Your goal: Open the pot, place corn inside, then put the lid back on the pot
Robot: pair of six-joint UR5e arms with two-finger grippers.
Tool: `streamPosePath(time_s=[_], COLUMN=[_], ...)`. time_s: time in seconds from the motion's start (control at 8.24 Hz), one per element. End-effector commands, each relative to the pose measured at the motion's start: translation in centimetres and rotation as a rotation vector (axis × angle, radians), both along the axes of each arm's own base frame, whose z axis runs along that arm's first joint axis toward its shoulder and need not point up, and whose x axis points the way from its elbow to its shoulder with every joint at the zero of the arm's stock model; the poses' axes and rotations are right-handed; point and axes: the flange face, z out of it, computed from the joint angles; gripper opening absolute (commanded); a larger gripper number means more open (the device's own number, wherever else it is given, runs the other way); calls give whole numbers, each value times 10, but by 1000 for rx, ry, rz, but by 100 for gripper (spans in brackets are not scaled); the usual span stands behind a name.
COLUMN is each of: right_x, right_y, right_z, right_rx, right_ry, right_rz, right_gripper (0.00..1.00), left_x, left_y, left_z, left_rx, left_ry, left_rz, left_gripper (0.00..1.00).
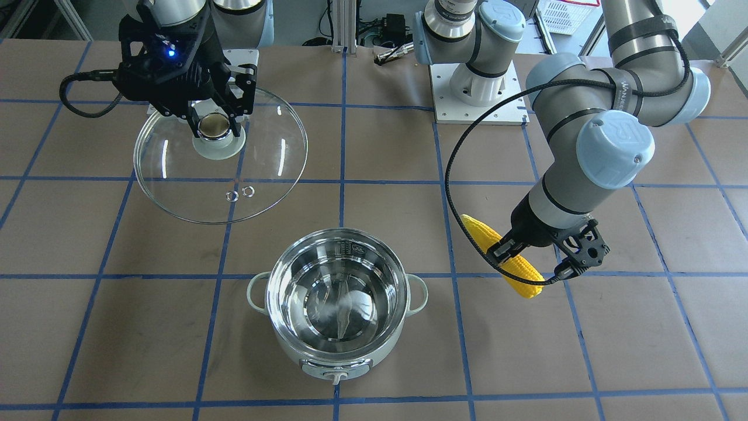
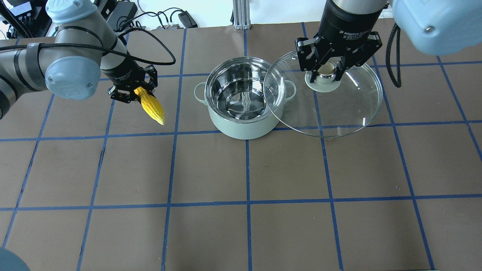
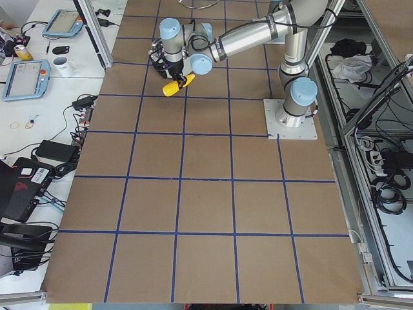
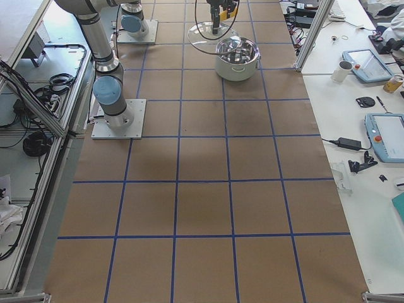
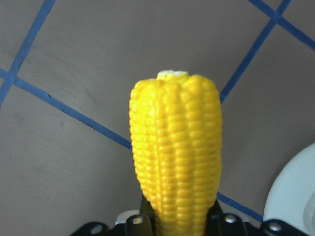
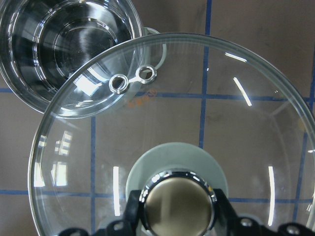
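Standing nearest the operators' side: the pot, uncovered, knob facing outward. Beyond it, toward robot's left, left gripper fingers pinch the corn, free end angled down, held above the table. Farthest back, right gripper fingers clamp the lid by its knob, lid aloft.

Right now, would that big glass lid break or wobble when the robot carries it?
Probably fragile: the lid is clear glass. It may tilt, since the right gripper pinches only its small knob. Smooth glass probably feels slippery.
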Motion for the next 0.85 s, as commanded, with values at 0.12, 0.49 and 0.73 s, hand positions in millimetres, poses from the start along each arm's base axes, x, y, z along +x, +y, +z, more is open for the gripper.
streamPosePath(time_s=[0.12, 0.49, 0.73], right_x=[0, -1, -9], right_y=[0, -1, -5], right_z=[0, 0, 0], right_rx=[-4, -4, -5], right_ry=[-1, -1, 0], right_rz=[1, -1, -11], right_gripper=[34, 33, 34], left_x=[-29, -63, -99], left_y=[-7, -7, -10], left_z=[39, 40, 60], left_rx=[-88, -106, -142], left_ry=[-8, -6, 2], left_rz=[-271, -382, -492], left_gripper=[0, 0, 0])
